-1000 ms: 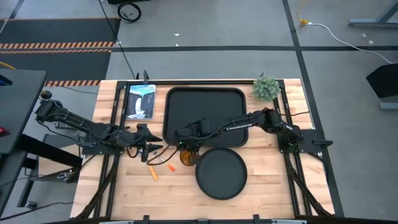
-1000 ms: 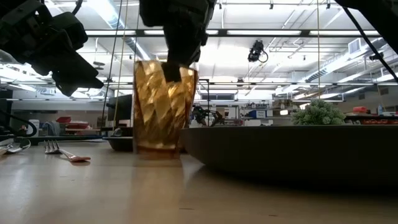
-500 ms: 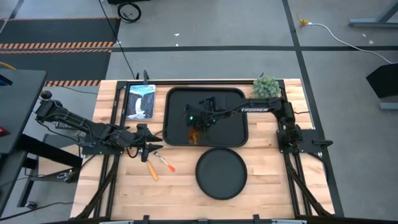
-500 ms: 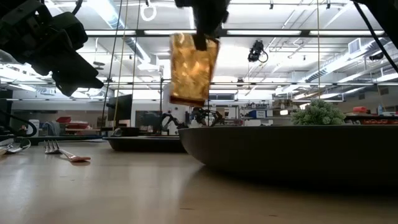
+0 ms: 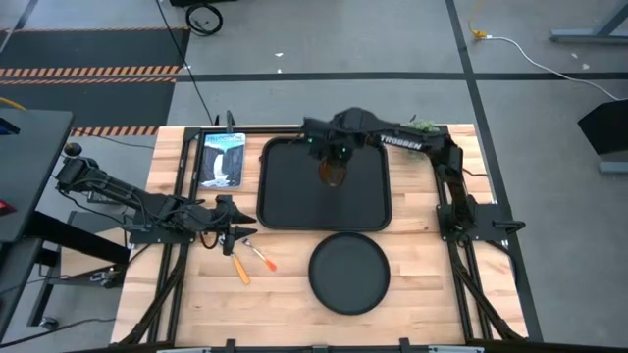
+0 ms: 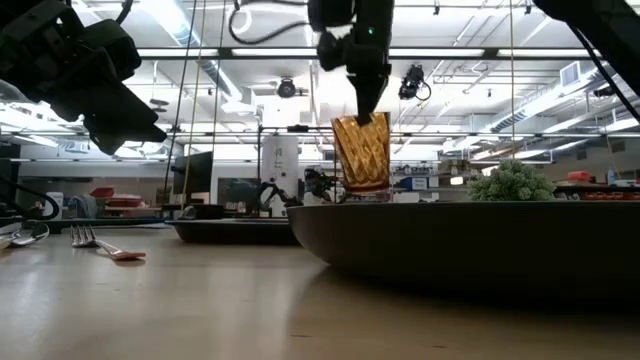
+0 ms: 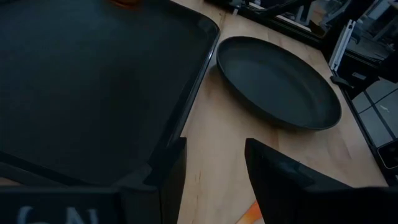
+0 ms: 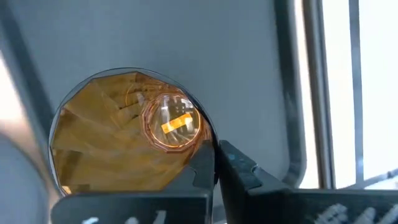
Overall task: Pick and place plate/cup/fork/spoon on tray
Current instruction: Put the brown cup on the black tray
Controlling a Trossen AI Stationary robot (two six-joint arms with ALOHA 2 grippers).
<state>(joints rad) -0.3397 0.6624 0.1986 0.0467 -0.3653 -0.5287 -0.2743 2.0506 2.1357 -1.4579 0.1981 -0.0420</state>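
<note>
My right gripper (image 5: 334,155) is shut on the amber ribbed cup (image 5: 333,174) over the far middle of the black tray (image 5: 285,196). In the low view the cup (image 6: 362,152) hangs below the gripper (image 6: 367,108). The round black plate (image 5: 348,274) lies flat on the table in front of the tray. The fork (image 5: 262,258) and the spoon (image 5: 241,271) lie flat on the table left of the plate. My left gripper (image 5: 251,232) is open and empty, just left of the tray and above the fork and spoon. My right gripper pinches the cup's wall at the rim (image 8: 208,148), one finger (image 8: 200,171) inside the cup and one (image 8: 242,171) outside. The fingers come from above, pointing down. The cup hangs nearly upright, mouth up, its base (image 6: 366,190) over the tray.
A small green plant (image 6: 512,180) stands at the tray's far right corner, partly under my right arm in the high view (image 5: 424,126). A framed picture (image 5: 222,159) lies left of the tray. The plate's rim (image 6: 450,235) fills the low view's right foreground.
My right gripper has lifted the cup off the table beside the plate. It has carried it up and toward the far edge, over the tray, then down a little over the tray's far middle. The cup has stayed upright and is clear of the table.
</note>
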